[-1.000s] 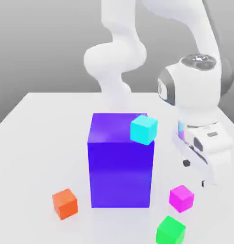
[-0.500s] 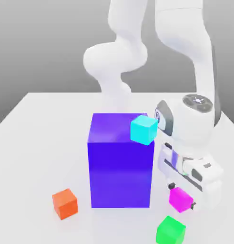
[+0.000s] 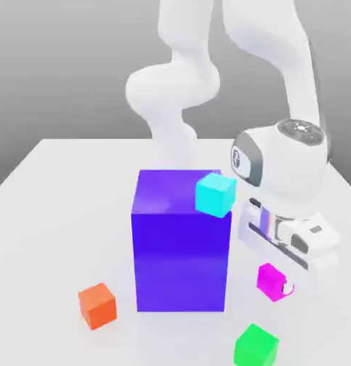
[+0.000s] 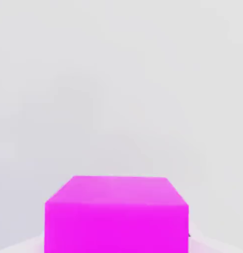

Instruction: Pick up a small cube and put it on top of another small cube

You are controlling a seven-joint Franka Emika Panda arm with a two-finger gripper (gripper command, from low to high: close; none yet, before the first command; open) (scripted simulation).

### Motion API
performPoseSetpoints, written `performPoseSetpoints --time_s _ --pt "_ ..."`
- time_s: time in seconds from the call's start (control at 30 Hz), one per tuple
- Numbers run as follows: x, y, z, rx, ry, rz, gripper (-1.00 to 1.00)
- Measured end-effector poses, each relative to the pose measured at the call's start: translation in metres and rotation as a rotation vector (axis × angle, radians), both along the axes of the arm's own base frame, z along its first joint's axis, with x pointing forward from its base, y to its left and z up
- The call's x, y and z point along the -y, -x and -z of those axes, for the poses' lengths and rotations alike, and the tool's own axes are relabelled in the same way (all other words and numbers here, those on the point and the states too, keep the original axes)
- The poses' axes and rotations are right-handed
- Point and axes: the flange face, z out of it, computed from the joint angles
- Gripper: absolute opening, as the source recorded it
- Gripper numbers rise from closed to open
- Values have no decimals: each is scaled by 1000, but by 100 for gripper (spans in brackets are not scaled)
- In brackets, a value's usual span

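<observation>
The small magenta cube [image 3: 271, 280] hangs a little above the white table, tilted, on the exterior view's right of the big blue-purple block. My gripper [image 3: 279, 284] is shut on it, the white hand reaching down from above. In the hand view the magenta cube [image 4: 116, 212] sits close up with the pale table behind it. The green small cube [image 3: 256, 346] rests on the table below and slightly to the exterior view's left of the held cube, apart from it.
A large blue-purple block [image 3: 181, 239] stands mid-table with a cyan cube [image 3: 215, 194] at its upper right corner. An orange cube [image 3: 98, 305] lies on the table at the block's lower left. The table [image 3: 56, 214] stretches away to the exterior view's left.
The hand came down over the magenta cube, the fingers shut on it, and the cube has now risen slightly off the table.
</observation>
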Motion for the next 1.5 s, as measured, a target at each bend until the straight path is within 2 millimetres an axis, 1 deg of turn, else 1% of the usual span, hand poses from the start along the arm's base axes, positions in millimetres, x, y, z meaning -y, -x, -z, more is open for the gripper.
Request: performPoseSetpoints --time_s 0.03,0.1,0.2,0.33,0.47,0.5,0.57,0.63,0.77,0.83,1.3,1.37,1.47,1.5 --pt "3 -5 -3 0 2 12 -100" --pt "11 -21 -8 3 3 53 -100" --pt "19 -44 -21 9 -22 136 -100" --pt "33 -73 -42 24 -62 253 -100" --pt "53 -103 -66 45 -97 371 -100" --pt "62 -111 -68 46 -92 391 -100" --pt "85 -130 -66 42 -68 421 -100" --pt "99 -138 -55 30 -33 389 -100" --pt "114 -141 -30 1 45 252 -100" --pt "114 -140 -25 -7 65 169 -100" --pt "58 -119 -53 -3 5 -481 -100" --pt "54 -119 -40 0 2 -513 -100" --pt "53 -118 -7 0 1 -522 -100" --pt "54 -118 4 -1 0 -522 100"
